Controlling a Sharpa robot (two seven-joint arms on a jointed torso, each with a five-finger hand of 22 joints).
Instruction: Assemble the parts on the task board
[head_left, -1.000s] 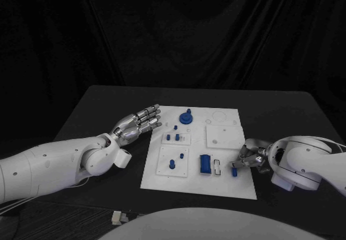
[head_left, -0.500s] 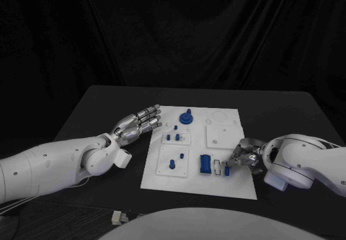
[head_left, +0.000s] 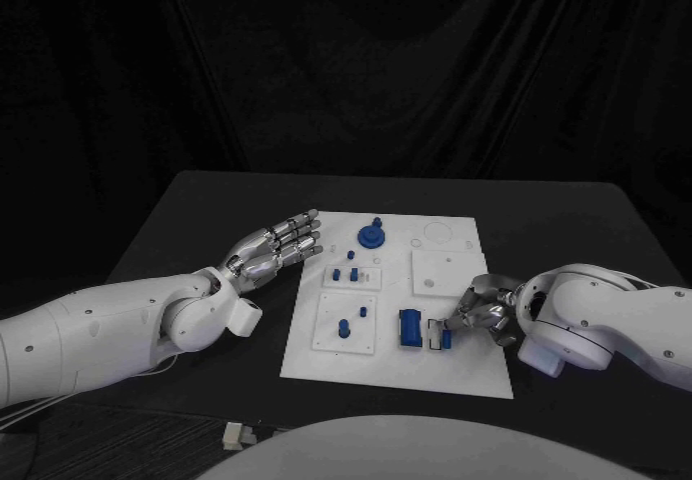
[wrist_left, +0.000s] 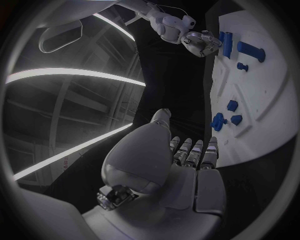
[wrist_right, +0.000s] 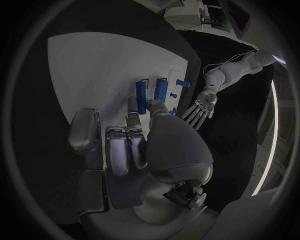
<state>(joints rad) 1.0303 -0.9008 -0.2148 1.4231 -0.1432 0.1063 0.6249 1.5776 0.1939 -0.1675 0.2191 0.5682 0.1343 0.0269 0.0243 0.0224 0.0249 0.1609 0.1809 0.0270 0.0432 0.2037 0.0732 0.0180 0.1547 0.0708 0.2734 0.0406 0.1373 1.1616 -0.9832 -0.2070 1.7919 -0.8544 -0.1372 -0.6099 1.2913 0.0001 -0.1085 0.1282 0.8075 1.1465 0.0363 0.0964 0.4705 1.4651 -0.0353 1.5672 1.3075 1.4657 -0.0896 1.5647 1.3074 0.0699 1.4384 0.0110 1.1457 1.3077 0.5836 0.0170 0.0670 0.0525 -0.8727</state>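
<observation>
The white task board (head_left: 462, 370) lies mid-table. My right hand (head_left: 485, 314) hovers over its near right part and pinches a narrow blue piece (head_left: 447, 338) just right of the blue block (head_left: 411, 328) standing in the board. In the right wrist view the held piece (wrist_right: 141, 96) sits by my fingertips (wrist_right: 132, 106), next to the block (wrist_right: 160, 90). My left hand (head_left: 274, 248) floats open, fingers stretched out, at the board's left edge and holds nothing. A round blue part (head_left: 372, 236) and small blue pegs (head_left: 346, 272) stand further back.
Two more blue pegs stand in the near left plate of the board. Black table (head_left: 577, 230) surrounds the board on all sides. The left wrist view shows the board (wrist_left: 262, 100) and my right hand (wrist_left: 197, 41) at its far end.
My right hand has shifted left across the board with the narrow blue piece, bringing it close beside the blue block. The left hand has stayed still.
</observation>
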